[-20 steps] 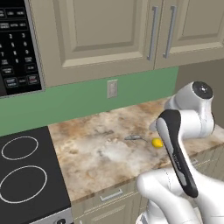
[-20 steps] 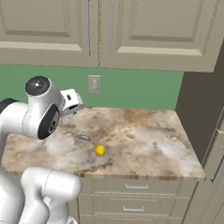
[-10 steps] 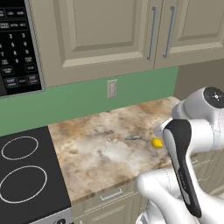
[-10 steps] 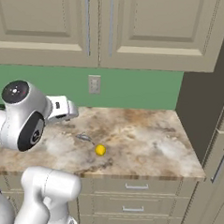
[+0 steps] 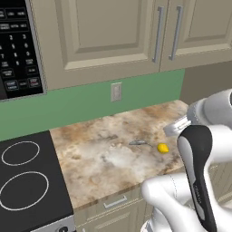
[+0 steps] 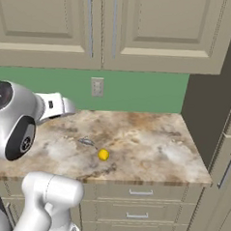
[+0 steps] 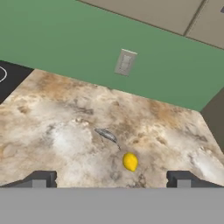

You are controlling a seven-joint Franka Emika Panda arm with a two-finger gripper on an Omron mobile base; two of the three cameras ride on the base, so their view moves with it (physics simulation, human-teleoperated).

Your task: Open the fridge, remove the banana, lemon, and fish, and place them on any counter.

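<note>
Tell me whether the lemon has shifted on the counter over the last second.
No. The lemon lies at the same spot on the counter, just beside the fish and below the wall outlet, as before. Only the arm swung.

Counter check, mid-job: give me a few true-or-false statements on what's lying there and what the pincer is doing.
1. The lemon lies on the counter. True.
2. The fish sits on the cooktop. False: it lies on the counter, close to the lemon.
3. The pincer is open and holds nothing. True.
4. A banana lies beside the lemon. False: no banana on this counter.
5. A wall outlet sits on the green wall above the counter. True.
</note>
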